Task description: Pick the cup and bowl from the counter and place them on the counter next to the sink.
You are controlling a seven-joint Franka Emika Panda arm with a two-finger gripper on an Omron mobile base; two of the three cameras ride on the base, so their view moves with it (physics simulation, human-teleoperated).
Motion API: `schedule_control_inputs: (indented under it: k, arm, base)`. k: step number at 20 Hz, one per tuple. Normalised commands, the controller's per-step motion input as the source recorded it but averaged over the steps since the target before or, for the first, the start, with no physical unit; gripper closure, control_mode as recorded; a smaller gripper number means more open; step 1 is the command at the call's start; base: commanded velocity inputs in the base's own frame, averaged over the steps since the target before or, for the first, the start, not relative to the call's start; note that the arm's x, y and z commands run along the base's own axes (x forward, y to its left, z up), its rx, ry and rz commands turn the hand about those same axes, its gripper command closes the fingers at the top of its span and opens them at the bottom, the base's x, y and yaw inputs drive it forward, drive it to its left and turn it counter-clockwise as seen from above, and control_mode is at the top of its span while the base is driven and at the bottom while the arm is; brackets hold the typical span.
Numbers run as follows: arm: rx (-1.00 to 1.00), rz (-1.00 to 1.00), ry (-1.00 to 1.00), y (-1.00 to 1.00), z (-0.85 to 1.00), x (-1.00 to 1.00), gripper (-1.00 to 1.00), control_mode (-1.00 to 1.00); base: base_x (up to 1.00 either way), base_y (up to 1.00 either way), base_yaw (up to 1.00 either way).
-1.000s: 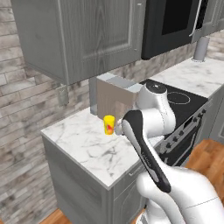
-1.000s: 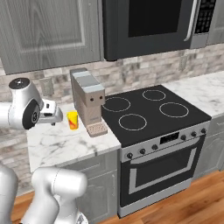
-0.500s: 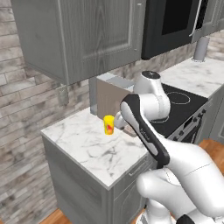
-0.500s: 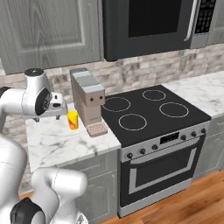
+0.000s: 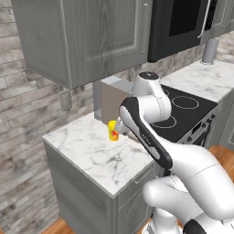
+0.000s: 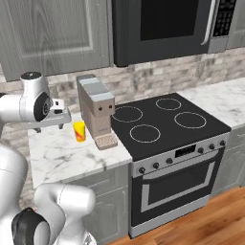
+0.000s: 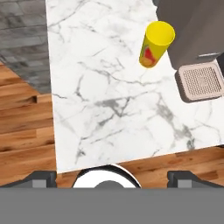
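Cup: small yellow tumbler (image 7: 155, 44) stood upright on white marble counter (image 7: 109, 87), beside brown coffee machine (image 6: 96, 111).
Gripper (image 6: 60, 116): released, above the counter.

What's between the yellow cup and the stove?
The coffee machine stands between the cup and the stove, as the right base view shows.

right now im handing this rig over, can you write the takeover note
Gripper: open, empty, above the counter, not touching anything.
Cup: upright on the counter, beside the coffee machine and its drip tray, apart from both.
Bowl and sink: not seen from here.
Done: nothing picked or placed yet.
Left: grasp the cup, carry it to the counter by the sink, then find the bowl and do the same.
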Motion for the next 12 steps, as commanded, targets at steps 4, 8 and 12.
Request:
schedule_control_inputs:
  k: [4,8,12]
  arm:
    - [-0.04,0.0,0.0,0.23,-0.25,0.0,-1.0,-1.0]
    - [-0.03,0.0,0.0,0.23,-0.42,0.07,-1.0,-1.0]
    - [-0.03,0.0,0.02,0.2,-0.44,0.16,-1.0,-1.0]
  base:
    - [0.0,0.0,0.0]
    - [0.0,0.0,0.0]
    - [0.0,0.0,0.0]
